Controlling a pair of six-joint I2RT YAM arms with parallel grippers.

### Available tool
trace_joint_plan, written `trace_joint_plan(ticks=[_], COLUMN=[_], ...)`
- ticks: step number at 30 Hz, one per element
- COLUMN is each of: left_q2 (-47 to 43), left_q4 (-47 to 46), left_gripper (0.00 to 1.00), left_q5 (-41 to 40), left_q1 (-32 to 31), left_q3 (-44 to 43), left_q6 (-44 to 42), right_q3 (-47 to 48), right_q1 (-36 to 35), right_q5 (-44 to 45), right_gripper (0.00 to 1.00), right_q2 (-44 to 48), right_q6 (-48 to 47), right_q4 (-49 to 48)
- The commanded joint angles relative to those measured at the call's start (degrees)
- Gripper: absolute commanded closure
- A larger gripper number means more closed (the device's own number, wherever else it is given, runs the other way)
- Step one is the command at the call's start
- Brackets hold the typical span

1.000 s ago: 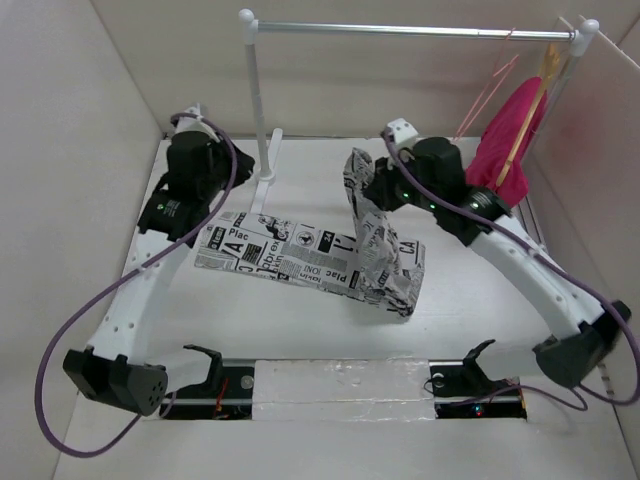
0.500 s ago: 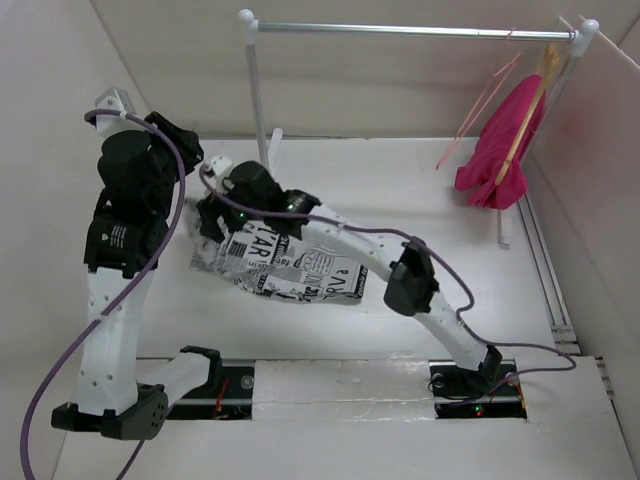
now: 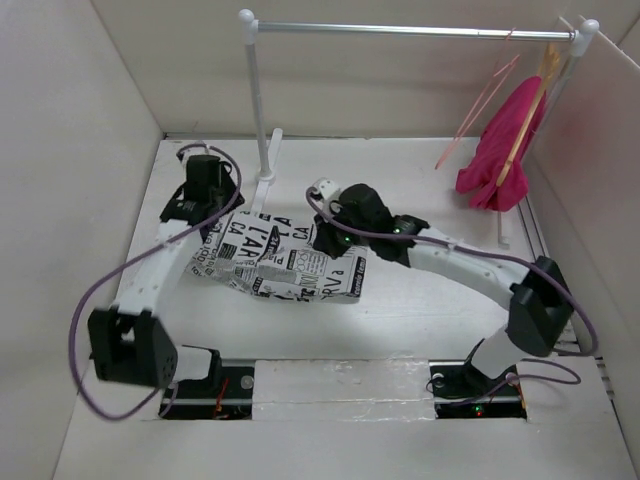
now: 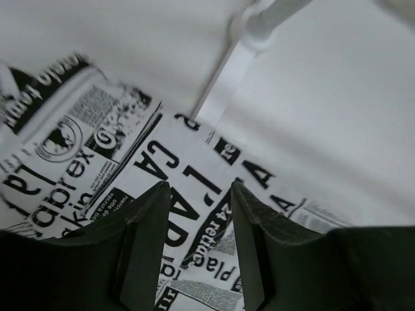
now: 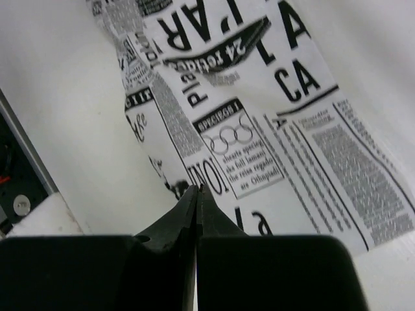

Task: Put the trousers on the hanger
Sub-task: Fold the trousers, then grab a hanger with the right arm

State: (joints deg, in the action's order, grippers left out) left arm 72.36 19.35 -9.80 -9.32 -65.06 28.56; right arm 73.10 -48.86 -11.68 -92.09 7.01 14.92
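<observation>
The trousers point(image 3: 285, 265), white with black newspaper print, lie folded flat on the table left of centre. They also show in the left wrist view point(image 4: 97, 162) and the right wrist view point(image 5: 259, 116). My left gripper point(image 3: 218, 208) is open well above their far left end, with printed cloth showing between the fingers point(image 4: 199, 188). My right gripper point(image 3: 325, 240) is shut with nothing between the jaws, its tips point(image 5: 196, 189) well above the trousers' right half. The hanger point(image 3: 482, 95), thin salmon-pink wire, hangs from the rail at the far right, away from both grippers.
A clothes rail point(image 3: 410, 30) spans the back on a white post point(image 3: 257, 100), whose foot point(image 4: 227, 71) lies just beyond the trousers. A magenta garment point(image 3: 500, 145) on a wooden hanger hangs at the right end. White walls close in the table.
The right gripper, which held a trouser leg up at the right, carried it left over the rest, let go and drew back to the middle. The left gripper rose, then came down over the left end.
</observation>
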Motion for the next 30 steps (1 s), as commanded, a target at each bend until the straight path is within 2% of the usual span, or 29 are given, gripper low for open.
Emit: trace_joint_plan(ticks=[1, 5, 9, 13, 15, 18, 19, 20, 22, 23, 26, 28, 30], left_q2=[8.64, 14.38, 15.27, 14.48, 13.26, 8.25, 5.63, 4.73, 3.67, 3.49, 2.70, 2.79, 2.88], left_q4=[-5.11, -9.06, -9.25, -8.37, -8.10, -7.41, -6.88, -5.74, -3.81, -2.84, -3.88, -4.32, -4.15], left_gripper=[0.62, 0.65, 0.69, 0.72, 0.81, 0.94, 0.98, 1.00, 1.00, 1.00, 1.00, 1.00, 1.00], left_q5=[7.75, 16.38, 15.34, 14.63, 16.82, 19.82, 18.52, 17.72, 15.18, 14.64, 13.41, 12.54, 12.09], left_q1=[3.95, 15.09, 20.03, 21.19, 21.19, 18.39, 14.72, 12.60, 7.68, 2.34, -5.24, -11.66, -16.84], left_q3=[3.44, 9.84, 14.95, 16.90, 15.23, 10.67, 8.91, 4.81, 0.22, -3.63, -7.62, -8.77, -9.47], left_q6=[0.97, 5.62, 5.72, 5.72, 5.46, 4.06, 2.83, 2.21, 0.98, -0.33, -1.22, -0.96, -0.87], right_q3=[-10.94, -21.04, -26.50, -27.31, -25.39, -17.40, -14.59, -8.65, -2.56, 3.04, 8.89, 12.84, 16.26], right_q1=[1.56, 6.13, 6.67, 7.82, 8.43, 10.96, 12.11, 13.60, 19.74, 22.29, 33.54, 41.69, 45.94], right_q5=[1.92, 3.68, 5.43, 4.30, 3.51, 4.91, 5.09, 5.44, 6.50, 6.06, 0.98, -5.26, -9.82], right_gripper=[1.00, 1.00, 1.00, 1.00, 1.00, 0.97, 0.92, 0.76, 0.54, 0.39, 0.25, 0.22, 0.19], right_q2=[2.18, 2.97, 5.60, 7.54, 10.34, 18.25, 20.01, 21.50, 24.24, 24.68, 24.77, 22.33, 20.03], right_q6=[-1.47, -2.35, -2.35, -3.48, -5.07, -9.37, -10.42, -11.82, -14.21, -14.73, -14.48, -12.55, -9.22], right_q4=[-4.44, -6.56, -5.95, -2.28, 0.36, 7.57, 10.45, 12.14, 15.65, 16.36, 14.80, 13.13, 12.51])
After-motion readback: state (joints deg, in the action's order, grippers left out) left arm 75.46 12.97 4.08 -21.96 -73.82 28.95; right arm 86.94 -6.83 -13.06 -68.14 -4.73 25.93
